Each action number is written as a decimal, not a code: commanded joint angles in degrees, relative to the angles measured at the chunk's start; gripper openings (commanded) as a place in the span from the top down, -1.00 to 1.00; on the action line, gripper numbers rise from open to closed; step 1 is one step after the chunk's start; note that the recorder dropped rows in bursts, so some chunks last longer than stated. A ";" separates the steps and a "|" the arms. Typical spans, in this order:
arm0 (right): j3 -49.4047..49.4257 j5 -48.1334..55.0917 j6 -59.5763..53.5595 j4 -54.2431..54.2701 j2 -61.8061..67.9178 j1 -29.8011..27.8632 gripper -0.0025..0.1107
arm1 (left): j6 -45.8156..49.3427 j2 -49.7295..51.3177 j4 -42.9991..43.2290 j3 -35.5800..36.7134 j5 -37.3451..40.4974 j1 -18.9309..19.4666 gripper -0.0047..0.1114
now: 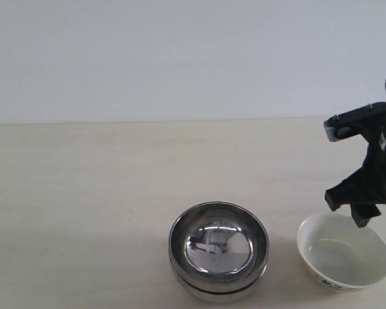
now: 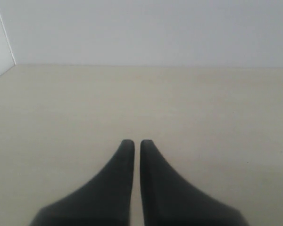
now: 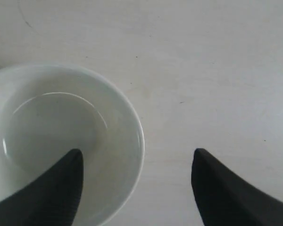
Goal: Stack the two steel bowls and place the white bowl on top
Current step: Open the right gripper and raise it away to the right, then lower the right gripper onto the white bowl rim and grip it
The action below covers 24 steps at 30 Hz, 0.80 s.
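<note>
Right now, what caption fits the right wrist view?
Open right gripper poised over the white bowl, one finger inside its rim, one over the table.

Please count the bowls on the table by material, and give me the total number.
Steel bowls: 2, nested in one stack
White bowl: 1, standing apart from the stack
Total: 3

Stacked steel bowls (image 1: pixel 219 250) beside white bowl (image 1: pixel 344 256), right claw (image 1: pixel 349 209) above.

Pale table (image 1: pixel 83 193) w/ white wall (image 1: pixel 180 58) behind.
</note>
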 commanded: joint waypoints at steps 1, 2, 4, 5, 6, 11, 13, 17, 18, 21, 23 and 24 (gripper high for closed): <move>3.10 -5.82 -2.28 1.88 -0.51 -3.89 -0.09 | 0.06 -0.18 -0.24 0.23 0.03 0.14 0.84; 3.41 -6.35 -2.16 2.02 -0.51 -4.75 -0.09 | 0.06 -0.18 -0.24 0.23 0.03 0.14 0.84; 3.67 -7.23 -2.29 3.67 -0.35 -6.98 -0.09 | 0.06 -0.18 -0.24 0.23 0.03 0.14 0.84; 3.67 -7.23 -3.36 5.38 0.08 -7.88 -0.09 | 0.06 -0.18 -0.24 0.23 0.03 0.14 0.84; 3.67 -7.26 -5.57 7.46 0.32 -8.36 -0.09 | 0.06 -0.18 -0.24 0.23 0.03 0.14 0.84; 3.67 -9.63 -15.01 17.92 4.52 -8.37 -0.09 | 0.06 -0.18 -0.24 0.23 0.03 0.14 0.84; 3.67 -10.80 -15.01 18.28 6.33 -8.37 -0.09 | 0.06 -0.18 -0.24 0.23 0.03 0.14 0.84; 3.67 -13.02 -14.67 17.47 9.85 -8.37 -0.09 | 0.06 -0.18 -0.24 0.23 0.03 0.14 0.84; 3.67 -13.73 -14.67 17.20 10.42 -8.37 -0.09 | 0.06 -0.18 -0.24 0.23 0.03 0.14 0.84; 3.67 -15.38 -14.67 17.20 12.23 -8.37 -0.09 | 0.06 -0.18 -0.24 0.23 0.03 0.14 0.84; 3.67 -16.08 -14.84 17.20 12.83 -8.37 -0.06 | 0.06 -0.18 -0.24 0.23 0.03 0.14 0.84; 3.67 -16.17 -14.84 17.20 12.93 -8.37 0.04 | 0.06 -0.18 -0.24 0.23 0.03 0.14 0.84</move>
